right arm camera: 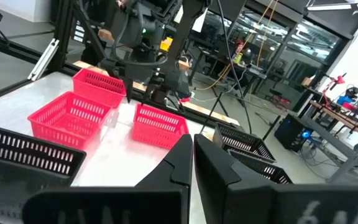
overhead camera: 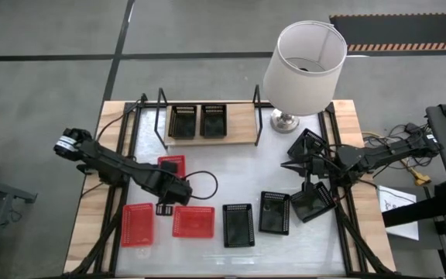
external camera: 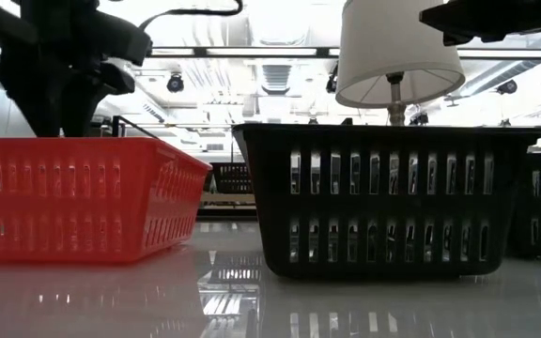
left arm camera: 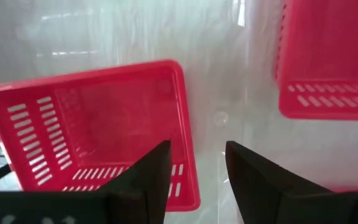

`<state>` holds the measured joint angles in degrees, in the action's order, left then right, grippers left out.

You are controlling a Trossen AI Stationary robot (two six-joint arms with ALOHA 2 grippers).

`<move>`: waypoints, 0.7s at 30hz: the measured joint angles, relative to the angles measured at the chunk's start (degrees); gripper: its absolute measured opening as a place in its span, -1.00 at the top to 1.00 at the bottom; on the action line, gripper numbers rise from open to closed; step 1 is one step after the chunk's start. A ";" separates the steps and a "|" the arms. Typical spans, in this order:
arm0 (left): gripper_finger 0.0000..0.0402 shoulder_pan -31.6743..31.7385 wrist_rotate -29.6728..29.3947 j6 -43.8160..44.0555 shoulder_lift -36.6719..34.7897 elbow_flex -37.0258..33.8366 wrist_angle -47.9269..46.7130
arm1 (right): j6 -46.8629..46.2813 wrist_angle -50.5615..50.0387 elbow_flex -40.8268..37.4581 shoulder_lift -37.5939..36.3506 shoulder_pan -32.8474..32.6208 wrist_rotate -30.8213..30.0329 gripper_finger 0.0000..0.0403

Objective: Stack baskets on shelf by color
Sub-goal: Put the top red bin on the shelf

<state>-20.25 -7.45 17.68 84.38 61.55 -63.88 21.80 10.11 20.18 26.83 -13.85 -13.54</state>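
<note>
Jaws of left gripper [left arm camera: 196,168] spread — empty — above red basket [left arm camera: 98,124].

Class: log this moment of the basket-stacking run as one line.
left gripper: open, above table between red baskets | right gripper: shut, empty | shelf: two black baskets

Two black baskets [overhead camera: 197,122] sit on the shelf [overhead camera: 242,124]; left gripper [overhead camera: 163,208] hovers between three red baskets [overhead camera: 193,222]; lamp [overhead camera: 302,66] alongside.
</note>
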 joint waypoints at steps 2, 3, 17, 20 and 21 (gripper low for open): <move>0.32 0.03 -0.02 0.04 -0.03 -1.06 0.39 | -0.04 0.00 0.00 0.02 0.00 0.00 0.96; 0.32 0.11 -0.02 0.11 -0.04 -1.71 0.78 | -0.10 0.00 0.00 0.02 0.00 0.00 0.96; 0.51 0.79 -0.06 2.92 -0.09 -8.88 4.80 | 0.08 0.00 0.00 0.02 0.00 -0.02 0.96; 0.73 0.79 -0.04 2.89 -0.09 -8.80 4.74 | 0.14 0.00 0.00 0.02 0.00 -0.02 0.96; 0.81 0.79 -0.04 2.80 -0.09 -8.68 4.72 | 0.15 0.00 0.00 0.02 0.00 -0.02 0.96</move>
<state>-19.46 -7.49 20.48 84.29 52.87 -59.15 21.96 10.11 20.18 26.85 -13.85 -13.56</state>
